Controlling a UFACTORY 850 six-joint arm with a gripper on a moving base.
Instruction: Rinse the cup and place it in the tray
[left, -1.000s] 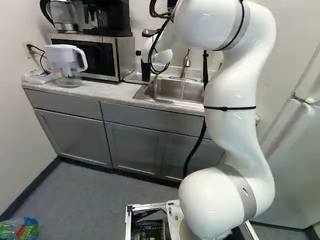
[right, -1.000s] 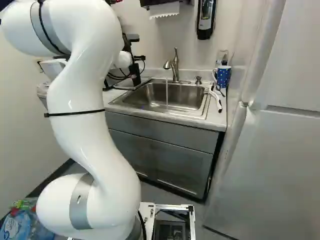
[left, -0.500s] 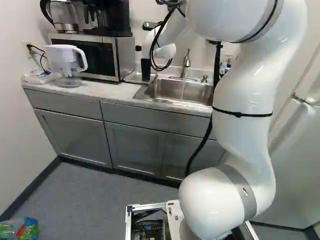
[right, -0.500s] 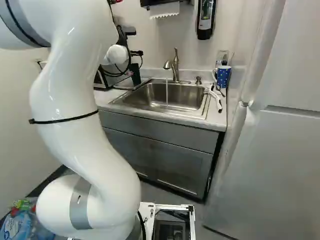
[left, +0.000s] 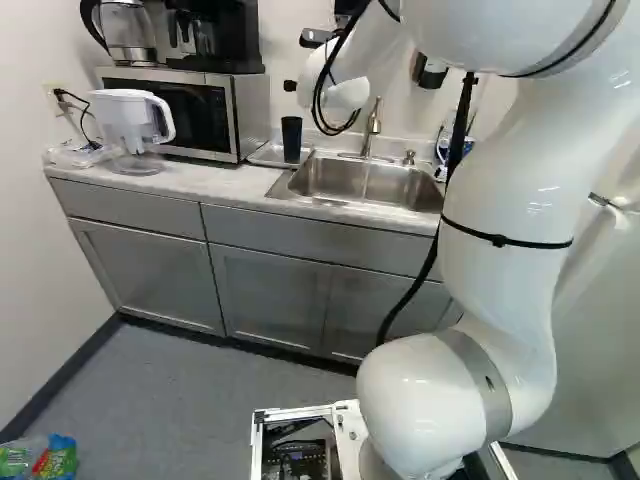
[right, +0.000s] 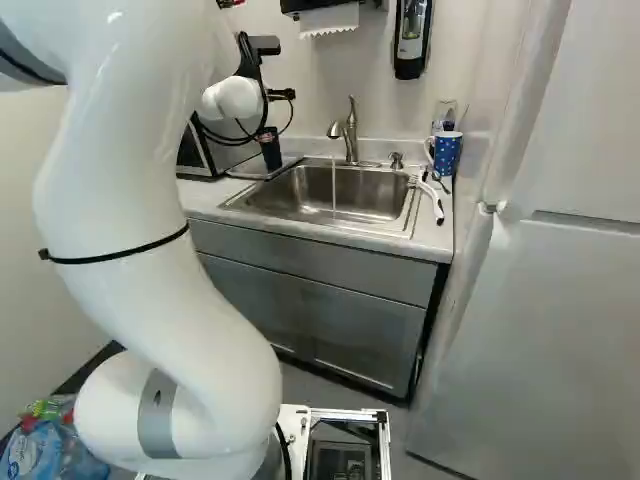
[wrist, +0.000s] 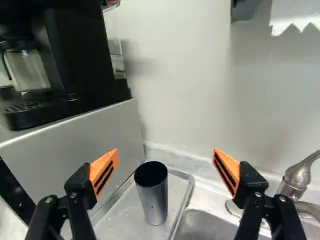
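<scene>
Black and upright, the cup is held up by the floor of the tray, nearer the edge by the sink than the edge by the microwave; its dark inside can be seen, but whether anything is in it cannot be told. The tray is set on the counter, just beside the sink's left edge. Of the gripper, the two fingers are spread wide, with the cup seen ahead, between their lines and lower down. Water is poured by the faucet into the sink. At the counter's back right corner a blue dotted mug is placed; its contents are hidden. A pitcher is stood near the counter's left end. A glass kettle and a coffee maker are carried by the microwave's top.
</scene>
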